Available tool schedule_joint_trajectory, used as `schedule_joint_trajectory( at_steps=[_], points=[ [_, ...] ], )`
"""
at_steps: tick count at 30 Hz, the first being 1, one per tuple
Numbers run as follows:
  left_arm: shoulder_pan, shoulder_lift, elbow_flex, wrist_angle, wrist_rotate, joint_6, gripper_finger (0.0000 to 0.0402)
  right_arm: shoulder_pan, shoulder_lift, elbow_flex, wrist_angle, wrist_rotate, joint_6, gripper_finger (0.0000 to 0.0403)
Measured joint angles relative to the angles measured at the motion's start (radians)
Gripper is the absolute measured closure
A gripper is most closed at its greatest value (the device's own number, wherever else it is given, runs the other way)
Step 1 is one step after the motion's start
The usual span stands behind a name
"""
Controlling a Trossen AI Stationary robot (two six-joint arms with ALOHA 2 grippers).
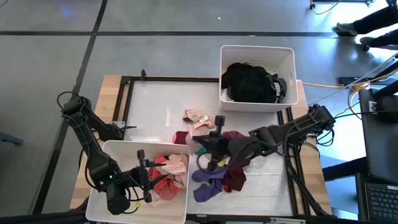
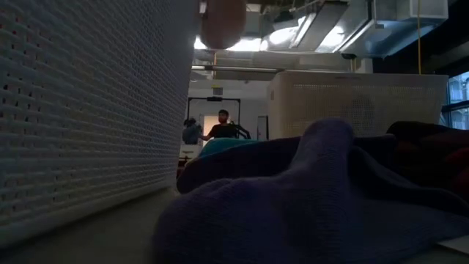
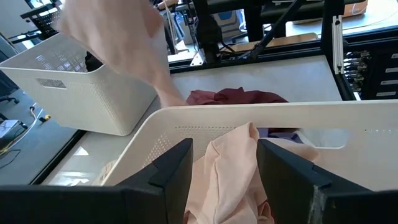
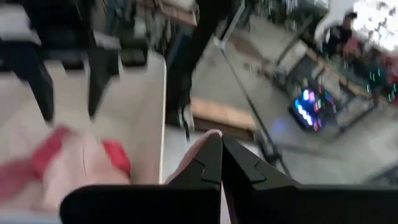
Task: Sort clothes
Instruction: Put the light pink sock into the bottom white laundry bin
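Down at the near-left corner of the table, the left gripper point(image 1: 144, 176) sits inside the near white bin point(image 1: 118, 149), fingers spread apart with nothing pinched. From its wrist camera you can see a pale pink garment point(image 3: 230, 168) lying loose between the two dark fingers point(image 3: 177, 171), not clamped. That bin also has a few red and pink pieces point(image 1: 166, 180) piled in it.

Over toward the middle, the right gripper point(image 1: 208, 149) hangs above the loose pile, fingers pressed fully together. A bit of pale pink fabric point(image 4: 202, 142) shows right at its fingertips in the wrist view, so it looks clenched on that piece, and the same cloth dangles up high point(image 2: 223, 22) in the low view.

Rest of the clothes: a purple garment point(image 1: 208, 180) and a maroon one point(image 1: 235, 177) lie on the table just beside the near bin, a small teal scrap point(image 1: 200, 150) sits under the right gripper, and a pink patterned piece point(image 1: 198, 118) lies a little farther back. The far white bin point(image 1: 292, 62) holds black clothes point(image 1: 249, 82).
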Motion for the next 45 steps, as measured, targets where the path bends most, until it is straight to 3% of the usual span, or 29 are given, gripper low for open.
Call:
schedule_joint_trajectory(
  at_steps=[8, 13, 16, 24, 32, 36, 41, 45],
  points=[
    [0.0, 0.0, 0.0, 0.0, 0.0, 0.0, 0.0233, -0.006, 0.006, 0.0, 0.325, -0.177, -0.175, 0.0398],
    [0.0, 0.0, 0.0, -0.001, 0.0, 0.0, 0.0233, -0.045, 0.041, 0.002, 0.474, -0.374, -0.181, 0.0398],
    [0.0, 0.0, 0.001, -0.003, 0.0, 0.0, 0.0233, -0.07, 0.083, 0.0, 0.523, -0.441, -0.159, 0.0398],
    [0.0, 0.0, 0.001, -0.003, 0.0, 0.0, 0.0233, -0.1, 0.185, 0.0, 0.523, -0.488, -0.018, 0.0397],
    [0.0, 0.0, 0.001, -0.003, 0.0, 0.0, 0.0233, -0.099, 0.21, 0.0, 0.403, -0.539, 0.061, 0.0392],
    [0.0, 0.0, 0.001, -0.004, 0.008, -0.015, 0.0233, -0.098, 0.21, -0.001, 0.324, -0.567, 0.084, 0.0348],
    [-0.019, 0.0, 0.001, -0.027, 0.246, -0.128, 0.0233, -0.091, 0.21, -0.001, 0.271, -0.642, 0.135, 0.0265],
    [-0.053, 0.0, 0.001, -0.031, 0.281, -0.192, 0.0233, -0.09, 0.21, -0.001, 0.241, -0.665, 0.159, 0.0208]
  ],
)
